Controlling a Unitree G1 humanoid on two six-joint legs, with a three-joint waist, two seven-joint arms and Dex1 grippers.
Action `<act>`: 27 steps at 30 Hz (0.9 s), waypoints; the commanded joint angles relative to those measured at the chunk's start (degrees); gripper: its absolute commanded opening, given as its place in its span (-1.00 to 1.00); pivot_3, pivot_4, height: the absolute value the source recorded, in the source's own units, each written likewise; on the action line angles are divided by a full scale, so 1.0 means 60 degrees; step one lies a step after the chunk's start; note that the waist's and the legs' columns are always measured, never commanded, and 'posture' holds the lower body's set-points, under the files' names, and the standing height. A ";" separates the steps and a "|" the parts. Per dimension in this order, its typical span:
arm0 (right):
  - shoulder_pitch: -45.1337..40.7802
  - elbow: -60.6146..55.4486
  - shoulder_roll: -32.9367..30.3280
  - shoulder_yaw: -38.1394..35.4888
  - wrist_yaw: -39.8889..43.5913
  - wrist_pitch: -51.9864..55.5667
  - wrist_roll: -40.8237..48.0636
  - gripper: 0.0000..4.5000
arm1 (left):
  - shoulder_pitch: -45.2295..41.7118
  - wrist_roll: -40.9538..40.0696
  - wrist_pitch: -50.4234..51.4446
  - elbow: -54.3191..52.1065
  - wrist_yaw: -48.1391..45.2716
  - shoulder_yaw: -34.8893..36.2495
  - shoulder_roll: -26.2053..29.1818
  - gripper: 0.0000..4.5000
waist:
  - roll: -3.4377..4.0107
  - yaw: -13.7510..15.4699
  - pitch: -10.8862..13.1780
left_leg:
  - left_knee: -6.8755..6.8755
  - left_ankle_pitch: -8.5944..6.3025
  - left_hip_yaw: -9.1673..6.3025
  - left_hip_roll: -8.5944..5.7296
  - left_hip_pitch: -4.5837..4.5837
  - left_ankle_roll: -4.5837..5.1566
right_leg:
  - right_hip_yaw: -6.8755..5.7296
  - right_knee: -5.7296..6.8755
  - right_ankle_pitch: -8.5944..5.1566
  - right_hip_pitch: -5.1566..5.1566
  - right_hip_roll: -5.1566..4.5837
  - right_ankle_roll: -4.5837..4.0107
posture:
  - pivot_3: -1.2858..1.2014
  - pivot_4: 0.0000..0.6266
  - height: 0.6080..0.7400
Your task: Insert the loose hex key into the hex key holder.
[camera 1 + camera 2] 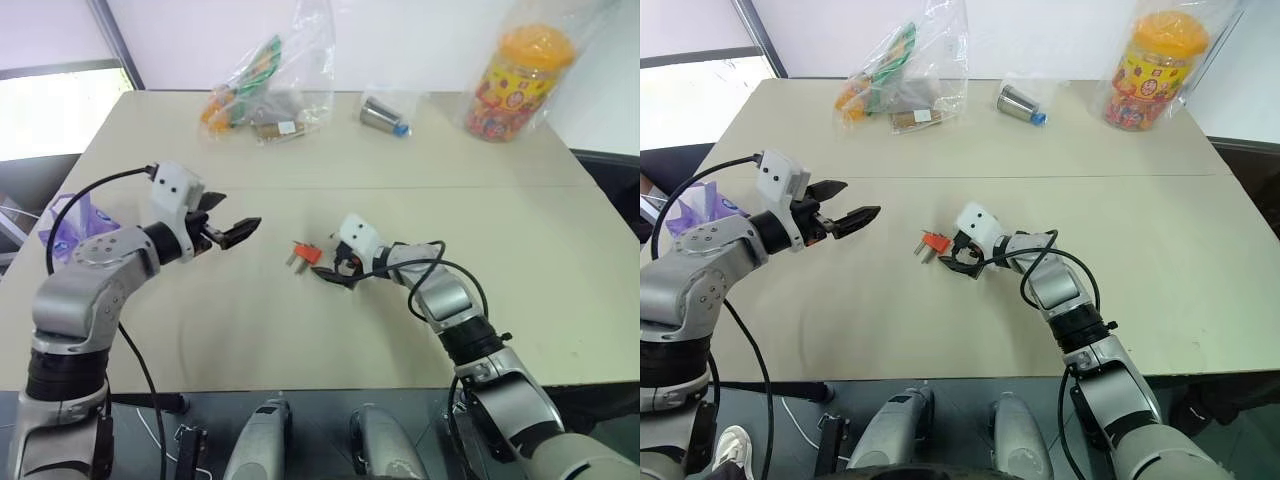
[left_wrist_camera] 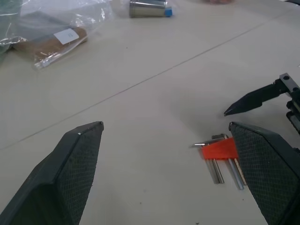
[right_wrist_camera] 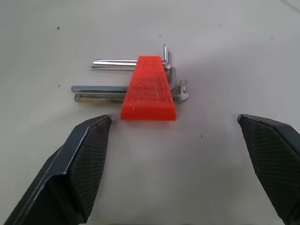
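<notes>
While the hex key holder (image 1: 306,254) lies flat in the middle of the bench (image 1: 560,260), the head views put the right pincer (image 1: 338,270) just beside it, low over the surface, its fingers spread and holding nothing. The left pincer (image 1: 228,231) hangs in the air well to the holder's left, also spread wide and empty. Far off along the back edge sit a clear bag of snacks (image 1: 268,85), a small metal cylinder with a blue cap (image 1: 385,116) and a yellow-lidded jar in plastic (image 1: 520,75); a purple-and-white tissue pack (image 1: 75,225) rests at the left edge. None of these crowds the working spot.

In the left wrist view the holder (image 2: 220,149) lies ahead on bare bench, with the other arm's finger tip close over it.

From the right wrist view the red wedge (image 3: 149,89) sits just ahead of the open fingers (image 3: 84,159), nearer the left one, grey keys jutting out on one side and their bent ends on the other. I cannot pick out a separate loose hex key; all the rods seem to lie against the block. The step appears to be the approach to a first grasp. Next, the right pincer would need to settle on the block, or on whichever rod is loose, without scattering the thin keys.
</notes>
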 commanded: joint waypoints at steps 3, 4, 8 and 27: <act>-0.0113 0.0001 0.0504 -0.0333 -0.0298 0.0735 0.0582 1.00 | -0.0109 0.0136 -0.0317 -0.0217 0.0010 0.0041 -0.0020 0.99 | 0.0001 -0.0050 0.0000 | -0.0004 0.0000 0.0002 0.0004 0.0004 0.0000 | 0.0002 0.0002 0.0000 -0.0003 0.0004 0.0000 | 0.03 -0.52 1.00; -0.0143 0.0013 0.0536 -0.0330 -0.0316 0.0780 0.0615 1.00 | -0.0102 0.0146 -0.0322 -0.0223 0.0008 0.0044 -0.0022 0.99 | 0.0001 -0.0048 0.0000 | -0.0008 0.0000 0.0003 0.0004 0.0007 0.0000 | 0.0002 0.0002 0.0000 -0.0002 0.0006 0.0000 | 0.03 -0.52 1.00; -0.0177 0.0030 0.0591 -0.0234 -0.0324 0.0769 0.0646 1.00 | -0.0046 0.0185 -0.0327 -0.0271 0.0020 0.0080 -0.0035 0.99 | 0.0001 -0.0044 0.0000 | -0.0007 0.0000 0.0004 0.0004 0.0009 0.0000 | 0.0002 0.0002 0.0000 0.0000 0.0007 0.0000 | 0.03 -0.52 1.00; 0.0088 -0.0328 0.0330 0.0524 -0.0638 -0.0916 -0.0091 -0.54 | -0.0208 0.0200 -0.0426 -0.0071 0.0151 0.0066 -0.0143 1.00 | 0.0001 -0.0043 0.0000 | -0.0013 0.0000 0.0005 0.0004 0.0011 0.0000 | 0.0002 0.0001 0.0000 -0.0002 0.0008 0.0000 | 0.03 -0.52 1.00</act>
